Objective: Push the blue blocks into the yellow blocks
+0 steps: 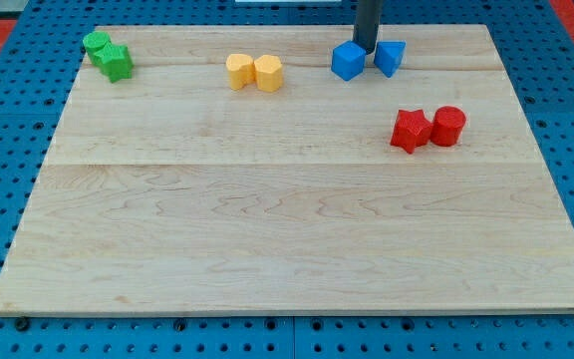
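Two blue blocks sit near the view's top, right of centre: a blue cube-like block [348,61] and a blue triangular block [390,57]. My tip [367,49] comes down just behind the gap between them, close to both. Two yellow blocks lie side by side to their left: a yellow heart-like block [238,71] and a yellow hexagonal block [268,72]. The yellow pair is about a block's width apart from the blue cube-like block.
Two green blocks [109,55] sit at the top left corner of the wooden board [287,229]. A red star-like block [410,130] and a red cylinder [448,126] lie together at the right. A blue pegboard surrounds the board.
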Controlling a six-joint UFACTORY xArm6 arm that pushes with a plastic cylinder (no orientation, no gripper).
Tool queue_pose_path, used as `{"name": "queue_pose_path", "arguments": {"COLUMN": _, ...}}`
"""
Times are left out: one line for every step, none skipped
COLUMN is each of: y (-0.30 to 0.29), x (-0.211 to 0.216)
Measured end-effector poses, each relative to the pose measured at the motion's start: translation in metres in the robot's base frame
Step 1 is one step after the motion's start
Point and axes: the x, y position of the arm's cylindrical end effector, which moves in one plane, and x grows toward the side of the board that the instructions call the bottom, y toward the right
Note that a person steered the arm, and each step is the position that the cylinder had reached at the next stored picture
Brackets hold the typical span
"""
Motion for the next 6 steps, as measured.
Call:
{"name": "queue_pose_path", "arguments": {"y": -0.002, "x": 0.033}}
{"name": "queue_pose_path", "arguments": {"y": -0.024, "x": 0.039}}
{"name": "queue_pose_path", "arguments": {"y": -0.065, "x": 0.04}}
{"name": "queue_pose_path", "arguments": {"y": -0.06, "x": 0.052}}
{"name": "queue_pose_path", "arguments": {"y": 0.006, "x": 0.084}}
{"name": "queue_pose_path", "arguments": {"y": 0.09, "x": 0.05}}
